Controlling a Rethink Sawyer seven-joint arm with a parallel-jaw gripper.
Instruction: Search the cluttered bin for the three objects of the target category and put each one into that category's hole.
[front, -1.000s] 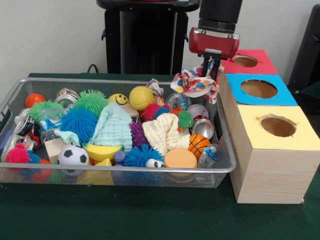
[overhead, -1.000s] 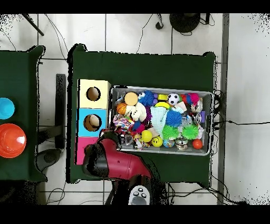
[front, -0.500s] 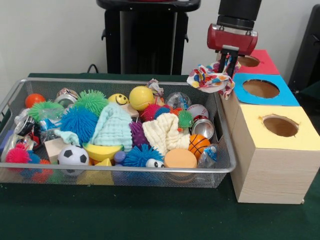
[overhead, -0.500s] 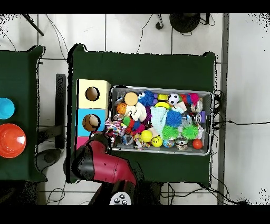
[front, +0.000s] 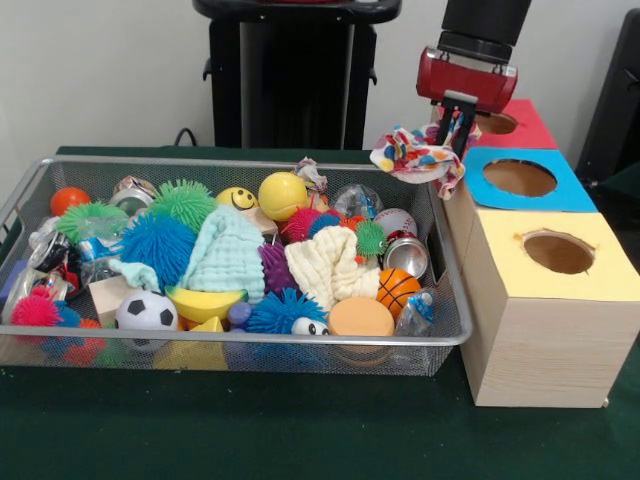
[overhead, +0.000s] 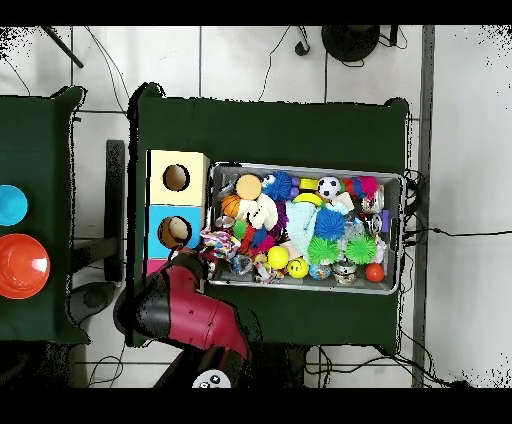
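My gripper (front: 452, 128) is shut on a multicoloured dotted wad (front: 420, 157) and holds it in the air above the bin's right rim, beside the blue-topped box. In the overhead view the wad (overhead: 218, 240) hangs at the bin's left edge by my red arm (overhead: 185, 310). The wire-mesh bin (front: 30, 185) is full of toys. Another crumpled whitish wad (front: 311, 175) lies at the bin's back, behind the yellow ball. The yellow-topped box's round hole (front: 557, 252) is open, nearest the camera on the right; it also shows in the overhead view (overhead: 176, 178).
The blue-topped box (front: 572, 195) and red-topped box (front: 525, 125) stand behind the yellow one. The bin holds a mint waffle towel (front: 228, 255), a cream waffle towel (front: 325, 265), spiky balls, a soccer ball (front: 146, 311) and a can (front: 407, 256).
My gripper has carried the dotted wad right, towards the boxes; in the last half second it barely moved.
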